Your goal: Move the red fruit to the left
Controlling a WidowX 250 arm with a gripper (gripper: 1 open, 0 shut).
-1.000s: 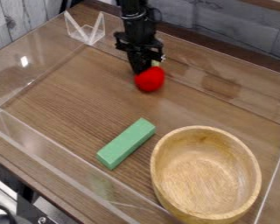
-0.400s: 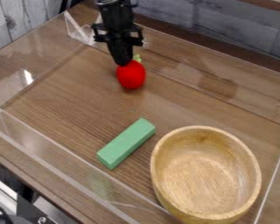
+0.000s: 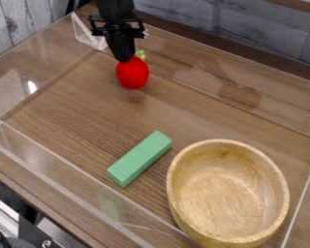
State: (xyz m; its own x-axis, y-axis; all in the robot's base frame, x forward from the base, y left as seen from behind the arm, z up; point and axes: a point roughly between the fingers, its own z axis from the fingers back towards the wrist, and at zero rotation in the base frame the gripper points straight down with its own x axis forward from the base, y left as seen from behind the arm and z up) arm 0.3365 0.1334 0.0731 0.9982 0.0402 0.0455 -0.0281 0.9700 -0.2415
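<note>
Wooden bowl point(image 3: 228, 143) at the near right and the flat green block point(image 3: 140, 158) just to its left lie exactly where they lay a second ago; neither has been touched. Bare table point(image 3: 61, 121) runs beyond them to the far side, where all the change is.

The red fruit point(image 3: 132, 74) has shifted. A second ago it was near the middle of the far part of the table, and it now sits clearly further to the left and a little further back, well apart from block and bowl. It has travelled in step with the gripper point(image 3: 127, 59) the whole way, which I take to mean it is being carried, not pushed. The claw is pressed together on the fruit's top, pinching it about where the stem would be. The fingertips are dark against a dark arm, so the exact contact is hard to make out, and I cannot tell for sure whether the fruit hangs clear of the wood or only skims it.

For the task this is good progress: the leftward move is well under way, and what remains, in my judgement, is a little more travel left and then setting the fruit down and letting go.

The arm comes in from the far edge and points steeply downward, almost straight over the fruit, leaning slightly towards the left
</note>
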